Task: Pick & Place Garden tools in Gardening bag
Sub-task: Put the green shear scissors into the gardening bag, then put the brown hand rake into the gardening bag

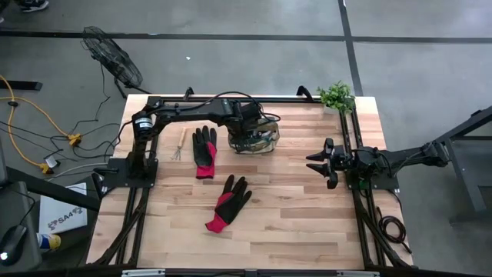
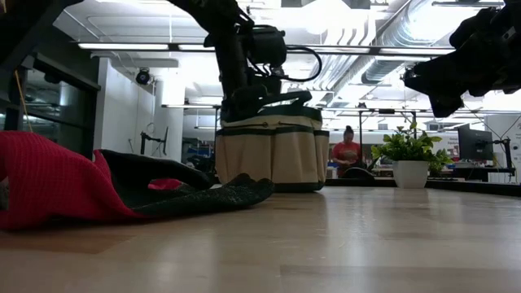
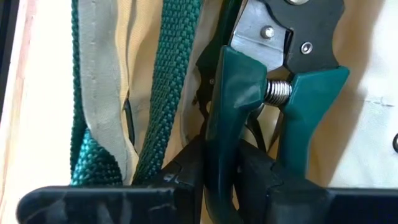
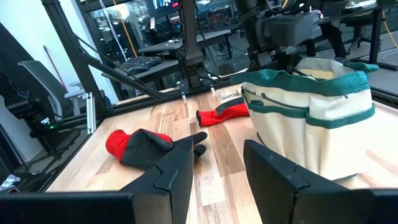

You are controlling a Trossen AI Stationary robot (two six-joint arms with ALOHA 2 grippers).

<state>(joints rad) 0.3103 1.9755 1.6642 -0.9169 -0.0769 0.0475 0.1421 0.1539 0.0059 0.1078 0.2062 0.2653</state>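
The olive-tan gardening bag (image 1: 255,138) with dark green trim stands at the table's far middle. It also shows in the low view (image 2: 273,155) and the right wrist view (image 4: 317,118). My left gripper (image 1: 247,121) hangs over the bag's open top, shut on a pruner (image 3: 273,68) with teal handles inside the bag. Two black-and-red gloves (image 1: 204,151) (image 1: 228,202) lie flat on the table. A small wooden-handled rake (image 1: 179,144) lies left of them. My right gripper (image 1: 324,163) is open and empty at the table's right side. My left gripper pinches one teal handle of the pruner (image 3: 225,124) between its two fingers (image 3: 183,171). It comes from above, pointing down into the bag. The pruner's spring and metal head lie beyond the fingertips, among the bag's green straps (image 3: 168,87). I cannot tell whether the pruner rests on the bag's bottom.
A green potted plant (image 1: 337,96) stands at the far right corner. The nearer glove fills the left of the low view (image 2: 81,187). Bare wood lies between the gloves and my right gripper. A person in red (image 2: 348,151) sits in the room behind.
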